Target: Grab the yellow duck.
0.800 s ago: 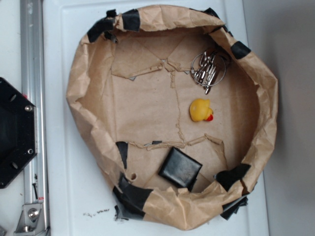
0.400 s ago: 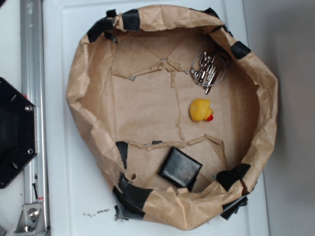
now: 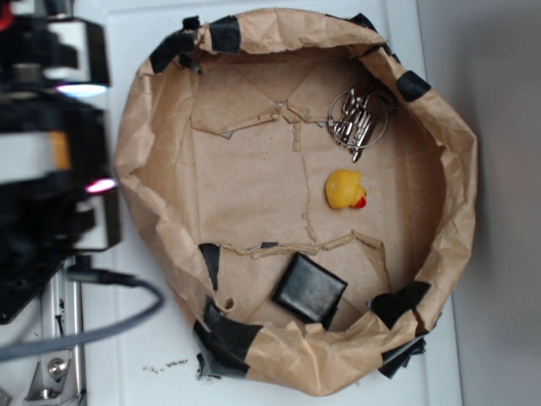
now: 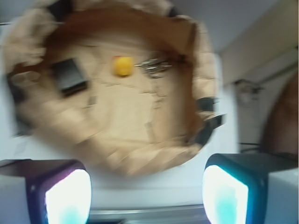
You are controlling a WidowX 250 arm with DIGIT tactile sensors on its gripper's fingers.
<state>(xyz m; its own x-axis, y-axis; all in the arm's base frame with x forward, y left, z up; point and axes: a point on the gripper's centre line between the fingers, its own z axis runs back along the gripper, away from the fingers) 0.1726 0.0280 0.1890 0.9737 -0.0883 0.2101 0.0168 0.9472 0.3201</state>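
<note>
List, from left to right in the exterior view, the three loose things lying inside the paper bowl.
Black square object → yellow duck → bunch of metal rings and clips.

Crumpled paper, bright rubber, shiny metal, dark gloss

The basin (image 3: 152, 144) is creased matt brown paper, patched with black tape (image 3: 226, 34). The yellow duck (image 3: 345, 189) looks smooth and rubbery with a soft sheen. The ring of keys (image 3: 357, 114) is polished metal. The black square (image 3: 309, 290) looks smooth and faintly glossy. The desk (image 3: 127, 338) is smooth white.
</note>
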